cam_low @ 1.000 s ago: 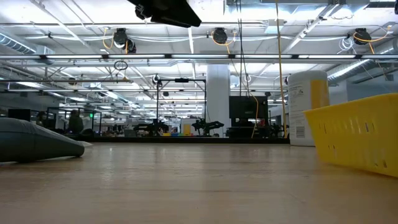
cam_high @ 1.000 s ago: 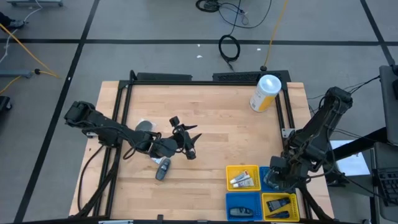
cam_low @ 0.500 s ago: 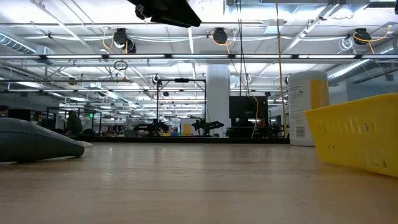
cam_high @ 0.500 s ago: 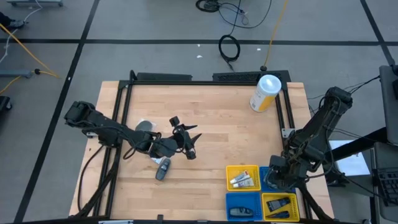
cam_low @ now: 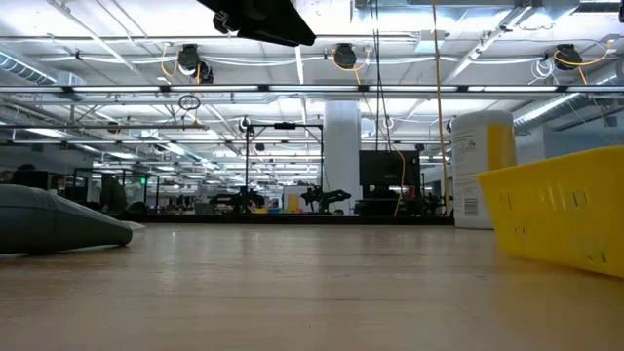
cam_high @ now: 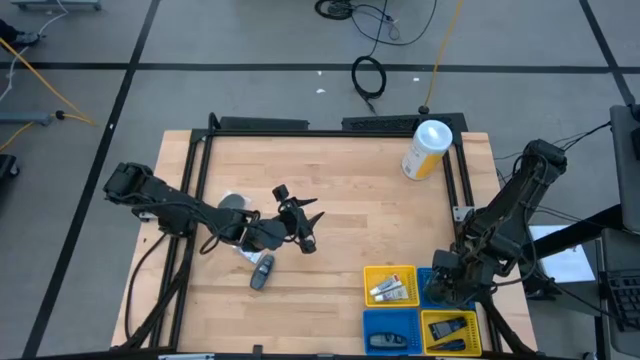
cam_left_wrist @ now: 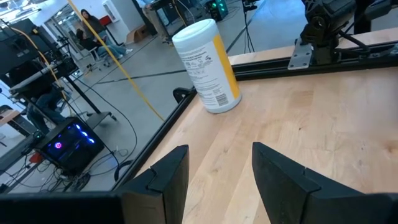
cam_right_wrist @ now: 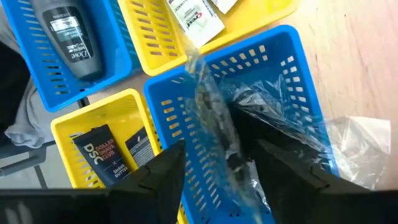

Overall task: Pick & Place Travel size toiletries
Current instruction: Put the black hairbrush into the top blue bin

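Observation:
My right gripper [cam_right_wrist: 227,171] hangs open over the blue basket [cam_right_wrist: 283,74] at the table's near right corner, pointing steeply down. A greyish piece in clear wrap [cam_right_wrist: 214,118] lies in that basket between the fingers. My left gripper [cam_left_wrist: 214,168] hovers open above the table's middle [cam_high: 303,228] with nothing between its fingers. A dark grey oblong piece [cam_high: 262,271] lies flat on the wood just near of it, with clear wrap [cam_high: 243,251] beside it. A greyish round piece [cam_high: 232,203] lies under the left arm. My right gripper's fingers [cam_right_wrist: 163,171] stand on either side of the clear-wrapped piece, coming from above. The wrap's crinkled edge [cam_right_wrist: 199,87] rises between them. Whether a finger touches the wrap I cannot tell.
Around the blue basket stand a yellow basket with white tubes [cam_high: 390,286], a blue basket with a dark grey bottle [cam_high: 390,337] and a yellow basket with dark oblong pieces [cam_high: 450,330]. A white-and-yellow canister [cam_high: 427,149] stands at the far right. Black rails [cam_high: 310,127] frame the table.

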